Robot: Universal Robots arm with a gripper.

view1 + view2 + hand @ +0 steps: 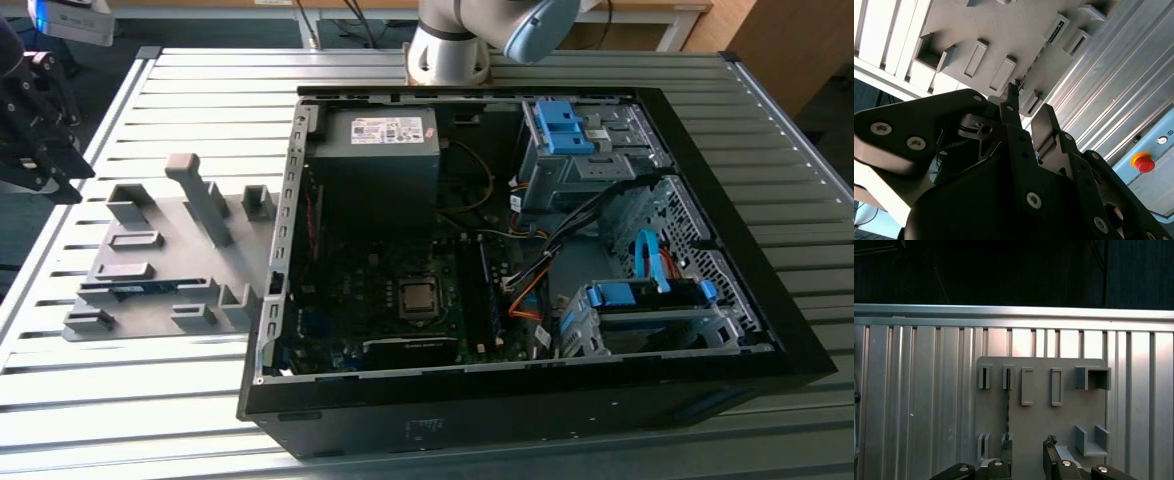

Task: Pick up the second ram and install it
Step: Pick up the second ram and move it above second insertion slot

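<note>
First wrist view: end effector [1029, 449] open and empty above the grey fixture [1044, 425], seemingly off-centre from the second ram [1007, 402], so we risk clipping its edge descending.

Slatted metal table [134, 400] (sunlit), dark floor [200, 25]

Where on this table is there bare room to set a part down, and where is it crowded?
Bare table slats: the strip between the grey fixture and the table's near edge, and the strip beyond the fixture to the far edge. Crowded: the fixture's blocks around the second ram, and the cable-filled computer case.
</note>
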